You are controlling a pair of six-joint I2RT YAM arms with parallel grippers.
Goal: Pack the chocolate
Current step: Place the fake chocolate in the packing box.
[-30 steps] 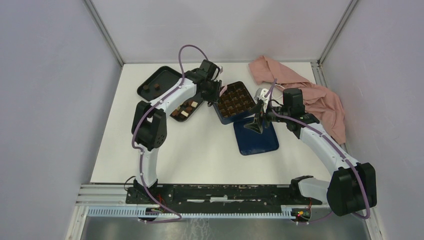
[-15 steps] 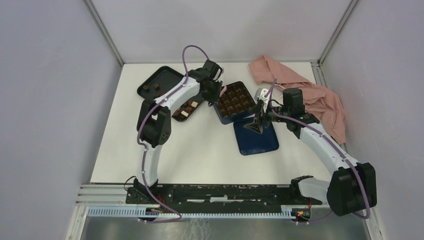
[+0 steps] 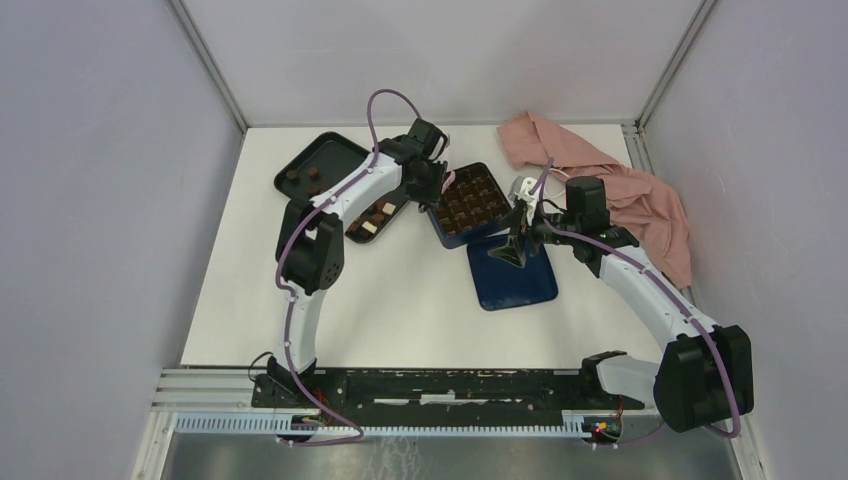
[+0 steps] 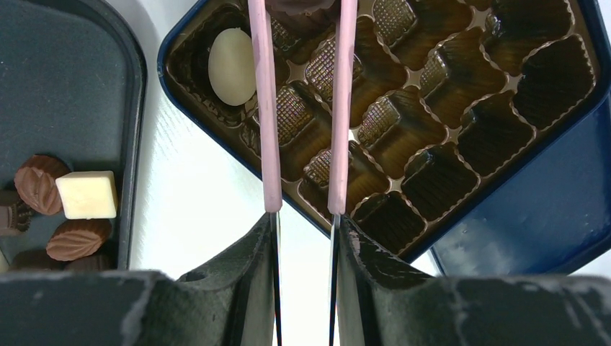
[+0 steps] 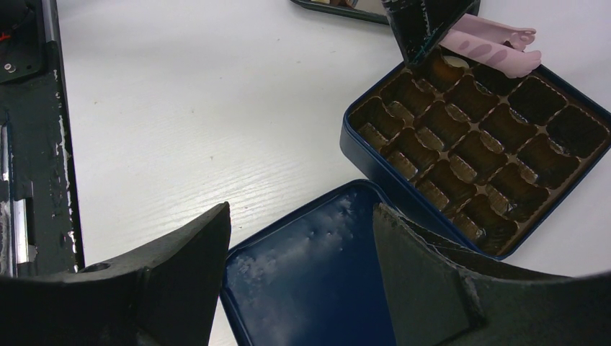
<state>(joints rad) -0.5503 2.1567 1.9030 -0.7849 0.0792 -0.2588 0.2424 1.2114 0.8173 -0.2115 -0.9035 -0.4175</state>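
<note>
My left gripper (image 3: 436,184) has long pink fingers (image 4: 261,108) and hangs over the back-left corner of the dark blue grid box (image 3: 470,205). It is shut on a dark brown chocolate (image 4: 299,7) at the top edge of the left wrist view. One cream-white oval chocolate (image 4: 232,66) lies in a corner compartment; the other compartments (image 4: 439,173) that show look empty. More chocolates, a white square (image 4: 86,194) and brown leaves (image 4: 78,239), lie in the black tray (image 4: 72,86). My right gripper (image 5: 301,216) is open and empty above the blue lid (image 5: 310,281).
The black tray (image 3: 320,162) with a few pieces lies at the back left. A pink cloth (image 3: 610,185) is heaped at the back right. The blue lid (image 3: 515,280) lies just in front of the box. White walls close in the table.
My left arm has swung its elbow in a little and kept its gripper over the box. The right arm has not moved.
</note>
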